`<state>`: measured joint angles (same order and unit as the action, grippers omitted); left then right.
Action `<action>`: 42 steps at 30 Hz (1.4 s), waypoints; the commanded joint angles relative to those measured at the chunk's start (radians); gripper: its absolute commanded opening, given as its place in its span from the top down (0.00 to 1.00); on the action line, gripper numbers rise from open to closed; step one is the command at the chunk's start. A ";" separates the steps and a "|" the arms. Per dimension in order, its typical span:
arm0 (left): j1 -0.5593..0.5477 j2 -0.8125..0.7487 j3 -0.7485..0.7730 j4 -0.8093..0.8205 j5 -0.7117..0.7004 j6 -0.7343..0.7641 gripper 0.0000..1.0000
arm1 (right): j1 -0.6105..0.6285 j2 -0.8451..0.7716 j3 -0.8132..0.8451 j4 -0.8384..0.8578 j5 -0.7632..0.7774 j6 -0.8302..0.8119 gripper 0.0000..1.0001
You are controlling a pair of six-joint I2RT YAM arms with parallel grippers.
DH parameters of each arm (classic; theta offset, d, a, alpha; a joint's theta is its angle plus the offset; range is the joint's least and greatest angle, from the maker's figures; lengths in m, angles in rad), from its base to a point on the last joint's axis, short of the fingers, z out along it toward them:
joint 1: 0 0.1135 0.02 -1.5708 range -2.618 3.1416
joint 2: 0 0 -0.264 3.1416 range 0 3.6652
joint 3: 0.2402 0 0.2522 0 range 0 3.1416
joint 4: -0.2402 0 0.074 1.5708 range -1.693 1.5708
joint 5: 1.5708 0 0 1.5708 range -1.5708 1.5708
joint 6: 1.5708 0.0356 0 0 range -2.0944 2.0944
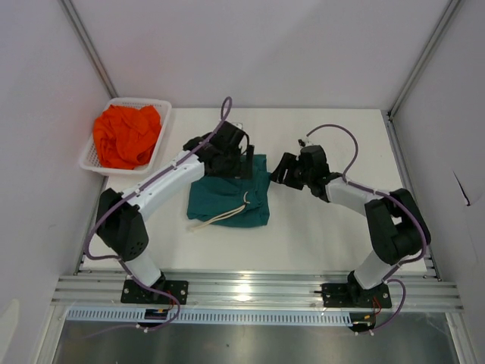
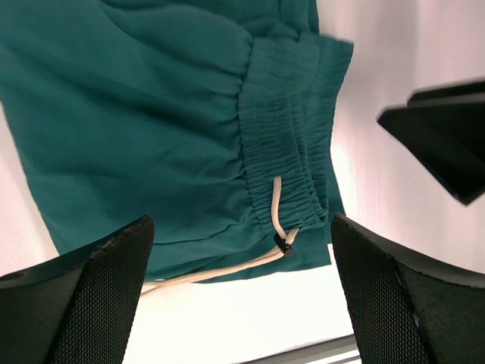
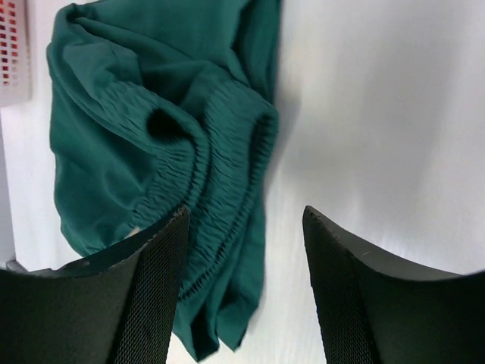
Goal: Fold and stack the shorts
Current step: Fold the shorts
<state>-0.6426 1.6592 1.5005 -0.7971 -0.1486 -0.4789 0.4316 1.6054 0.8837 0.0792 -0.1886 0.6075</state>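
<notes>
My left pincer [image 2: 241, 221] and right pincer [image 3: 246, 212] are spread and empty, so the folded green shorts [image 1: 229, 199] rest free. The orange shorts [image 1: 126, 135] wait at ten o'clock.

- You get bright, even overhead light, and the shadows are soft.
- Glare streaks the metal rail [image 1: 250, 288].
- Your wrist views wash the tabletop [image 3: 394, 114] out to white.

**Robot lab test cell**

White tabletop [image 1: 318, 227] boxed in by plain white panels [image 1: 250, 45] on aluminium profile posts [image 1: 89, 47]. Left arm [image 1: 163, 186] and right arm [image 1: 356, 199] sit on black base plates [image 1: 155, 292] fixed to a slotted aluminium rail [image 1: 250, 287] at the near edge. Purple cables [image 1: 337, 129] loop along both arms, and a slotted cable duct [image 1: 250, 313] runs below the rail. A bench rig, purpose-built enclosure
</notes>
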 commanded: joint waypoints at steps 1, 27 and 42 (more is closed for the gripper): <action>-0.046 0.042 0.000 0.024 -0.058 -0.007 0.02 | -0.005 0.074 0.080 0.091 -0.104 -0.025 0.36; -0.152 0.373 0.098 -0.033 -0.316 -0.112 0.21 | -0.022 0.329 0.216 0.186 -0.152 -0.038 0.83; -0.245 0.163 -0.200 0.171 -0.390 -0.156 0.58 | -0.027 0.366 0.242 0.221 -0.249 -0.014 0.58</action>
<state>-0.8562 1.9053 1.3437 -0.6933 -0.4805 -0.6044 0.4107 1.9495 1.0855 0.2489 -0.4091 0.5926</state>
